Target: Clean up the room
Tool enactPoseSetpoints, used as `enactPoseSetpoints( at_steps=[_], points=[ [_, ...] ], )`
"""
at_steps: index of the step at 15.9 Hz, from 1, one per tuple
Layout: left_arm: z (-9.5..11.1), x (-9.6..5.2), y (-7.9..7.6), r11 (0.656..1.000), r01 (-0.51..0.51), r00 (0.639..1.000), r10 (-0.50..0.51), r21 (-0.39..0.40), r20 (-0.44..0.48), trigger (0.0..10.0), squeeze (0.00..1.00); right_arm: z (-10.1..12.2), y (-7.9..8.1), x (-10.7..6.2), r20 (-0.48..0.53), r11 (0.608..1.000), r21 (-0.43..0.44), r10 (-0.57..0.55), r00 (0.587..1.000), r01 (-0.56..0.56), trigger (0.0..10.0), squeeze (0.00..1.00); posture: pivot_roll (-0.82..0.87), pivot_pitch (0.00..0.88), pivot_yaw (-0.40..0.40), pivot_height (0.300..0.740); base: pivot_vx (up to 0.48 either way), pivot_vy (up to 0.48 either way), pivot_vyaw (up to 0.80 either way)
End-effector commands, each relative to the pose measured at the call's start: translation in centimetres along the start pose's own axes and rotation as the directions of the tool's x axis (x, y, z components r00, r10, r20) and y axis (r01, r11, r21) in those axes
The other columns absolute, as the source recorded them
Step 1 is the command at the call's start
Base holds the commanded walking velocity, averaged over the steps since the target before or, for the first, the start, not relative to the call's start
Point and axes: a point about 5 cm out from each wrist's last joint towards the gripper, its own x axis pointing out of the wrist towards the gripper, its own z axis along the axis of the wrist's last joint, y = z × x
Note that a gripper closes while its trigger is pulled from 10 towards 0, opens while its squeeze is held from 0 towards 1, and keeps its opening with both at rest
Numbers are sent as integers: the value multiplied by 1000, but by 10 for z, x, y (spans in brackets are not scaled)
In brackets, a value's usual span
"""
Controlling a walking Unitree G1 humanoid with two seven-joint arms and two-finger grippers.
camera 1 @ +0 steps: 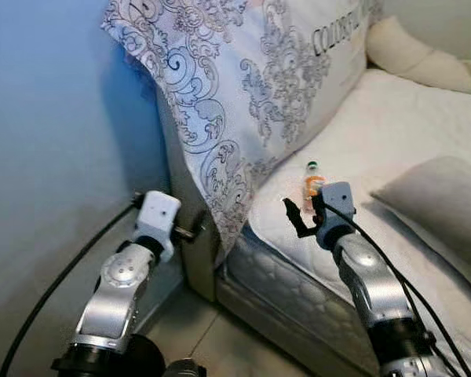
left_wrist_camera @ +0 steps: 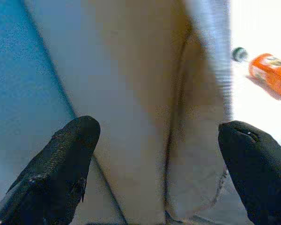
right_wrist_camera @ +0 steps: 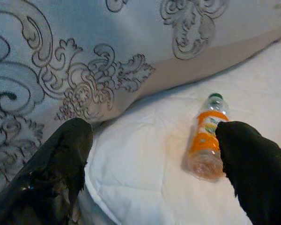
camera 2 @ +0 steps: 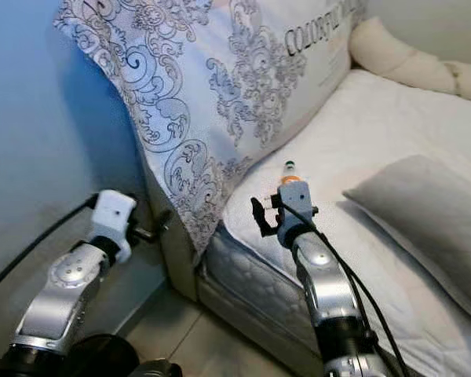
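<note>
A small orange bottle (camera 1: 312, 184) with a green cap lies on the white mattress (camera 1: 392, 133), close to the bed's near edge and just below the big patterned pillow (camera 1: 243, 78). My right gripper (camera 1: 304, 212) hovers open right in front of the bottle (right_wrist_camera: 205, 143), which lies a little ahead of the fingers and toward one side, nothing between them. My left gripper (camera 1: 190, 232) is open too, held low by the beige headboard side (left_wrist_camera: 145, 93), between the blue wall and the bed.
A grey pillow (camera 1: 443, 208) lies on the bed's right side and a cream bolster (camera 1: 416, 55) at the back. The blue wall (camera 1: 55, 141) closes off the left. Tiled floor (camera 1: 228, 342) shows in the narrow gap beside the bed frame.
</note>
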Motion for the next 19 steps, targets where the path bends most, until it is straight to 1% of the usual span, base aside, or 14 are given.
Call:
enactPoseSetpoints(
  at_steps=[1,2,4,5,10,11,13,15,16,19],
  points=[
    [4,3,3,1000,-25,1000,25,-7,7,10000,886,3,-1,-2,13,1000,2,-10,1000,10,10000,0,46,0,-15,740,0,-461,0],
    [4,3,4,999,-32,999,32,-9,4,10000,882,2,-1,-3,11,1000,4,-10,1000,10,10000,0,46,0,-15,740,0,-480,0],
    [3,4,2,999,-33,999,33,-4,-2,10000,886,-2,-4,-6,-6,997,55,-53,999,53,10000,0,40,0,-10,740,0,-472,0],
    [3,4,1,999,-33,999,33,-2,-3,10000,886,-3,-6,-7,-12,996,60,-62,998,62,10000,0,39,0,-8,740,0,-480,0],
    [4,5,1,999,-35,999,35,7,-1,10000,882,-3,-11,-9,-13,996,44,-81,997,82,10000,0,39,0,-4,740,0,-438,0],
    [6,6,3,999,-45,999,45,-9,5,10000,827,-2,-11,-9,-14,995,46,-83,996,83,10000,0,40,0,-3,740,0,0,0],
    [10,7,7,997,-66,997,68,-46,26,10000,831,-2,-10,-9,-14,995,50,-83,996,84,10000,0,40,0,-1,740,0,0,0],
    [9,8,9,997,-72,997,72,-40,7,10000,855,-1,-5,-8,-3,997,46,-61,998,61,10000,0,41,0,5,740,0,0,0],
    [9,8,9,997,-68,998,68,-41,8,10000,855,-1,-4,-8,-2,997,48,-57,998,57,10000,0,41,0,5,740,0,0,712],
    [9,8,9,997,-64,998,64,-38,10,10000,851,-1,-1,-7,-4,997,51,-52,999,52,10000,0,43,0,6,740,332,0,800]
  ],
)
